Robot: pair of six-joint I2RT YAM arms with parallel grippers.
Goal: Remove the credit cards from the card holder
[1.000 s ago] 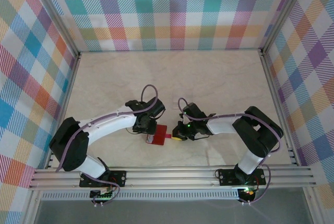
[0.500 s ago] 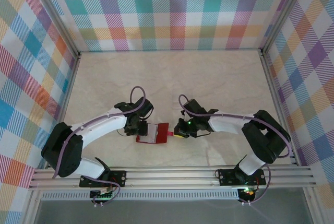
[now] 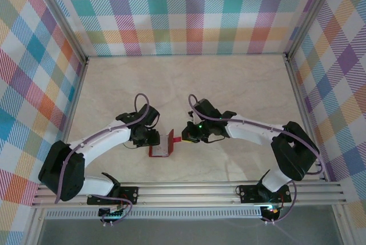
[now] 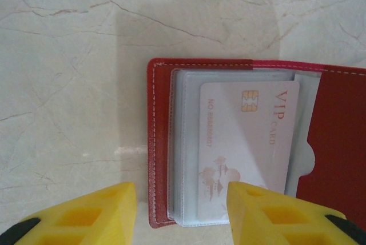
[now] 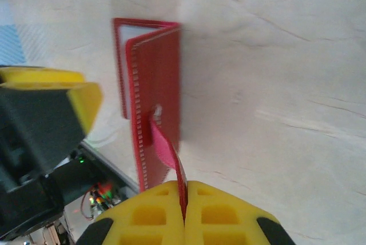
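Marble tabletop (image 4: 68, 56), open card holder (image 4: 337, 142), card (image 4: 246, 153) marked VIP

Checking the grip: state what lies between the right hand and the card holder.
The holder's red snap tab, running from the card holder to the shut right hand, in the right wrist view.

You've got the holder (image 3: 162, 145) lying on the table (image 3: 240, 91), front-centre, between the two arms. On its left, just beside it, is the left gripper (image 3: 150, 137), with one holder corner inside its spread jaws. On its right is the right gripper (image 3: 186, 133), pinching the tab (image 5: 166, 153), with the cover (image 5: 157, 85) raised on that side. The card (image 4: 246, 151) sits in the inner sleeve.
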